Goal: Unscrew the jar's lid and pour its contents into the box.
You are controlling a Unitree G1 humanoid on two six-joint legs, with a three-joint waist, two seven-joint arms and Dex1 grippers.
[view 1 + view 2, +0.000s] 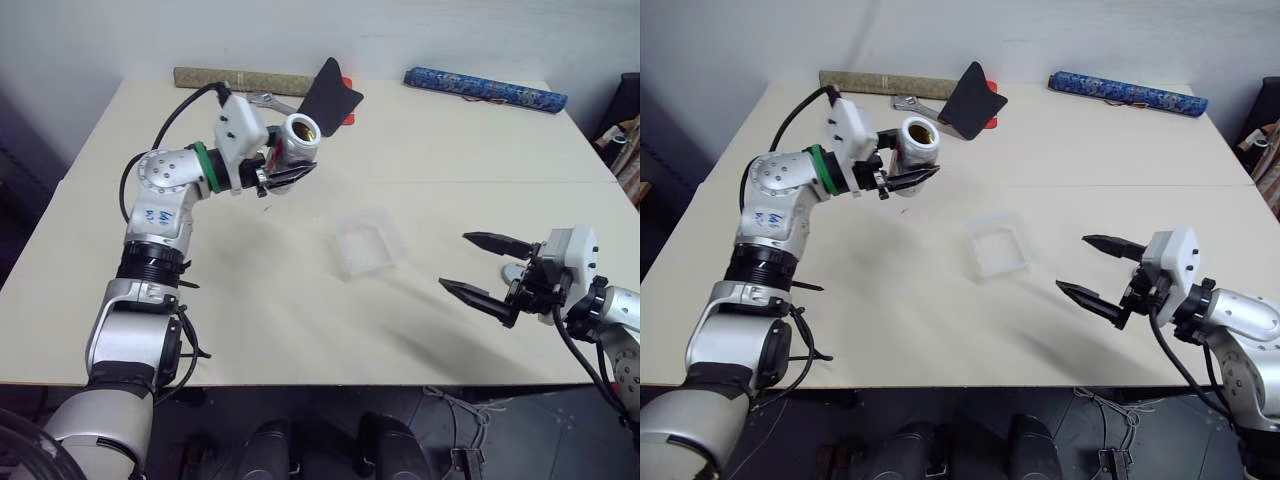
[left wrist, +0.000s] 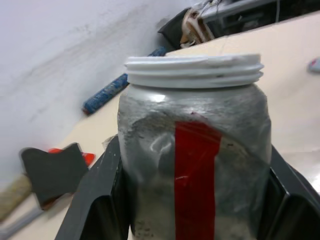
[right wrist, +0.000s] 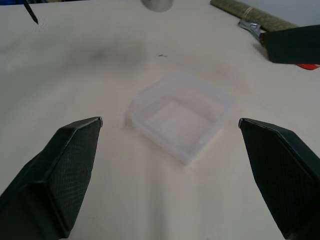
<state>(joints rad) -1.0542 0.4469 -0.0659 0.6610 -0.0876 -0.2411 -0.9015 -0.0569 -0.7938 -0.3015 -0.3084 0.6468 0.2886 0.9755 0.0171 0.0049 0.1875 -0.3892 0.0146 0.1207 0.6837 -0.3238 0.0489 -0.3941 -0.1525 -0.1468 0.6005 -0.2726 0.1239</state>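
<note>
The left gripper (image 1: 290, 172) is clamped on the jar (image 1: 297, 140), one black finger (image 2: 95, 200) pressed against each side of its silvery-grey body, and it holds the jar lifted clear of the tabletop (image 1: 300, 310) toward the far left part. The jar is tilted so that its open mouth faces up and toward the camera; the white threaded neck is bare (no cap on it), a red stripe runs down its side, and a glint of something brownish shows inside, too small to make out. The right gripper (image 1: 485, 268) hovers low over the near right part of the tabletop with its two fingers spread wide apart and nothing between them, pointing across toward the box (image 1: 366, 242). The box, clear and shallow with rounded corners, sits on the tabletop near the middle, between the two grippers and well apart from both. Just behind the right gripper, a small pale round thing (image 1: 518, 271) lies on the tabletop, mostly hidden. Along the far edge lie a brownish roll (image 1: 240, 80), a metal wrench (image 1: 268, 100), a black flat piece (image 1: 330, 92) over something red, and a blue patterned roll (image 1: 485, 89).
</note>
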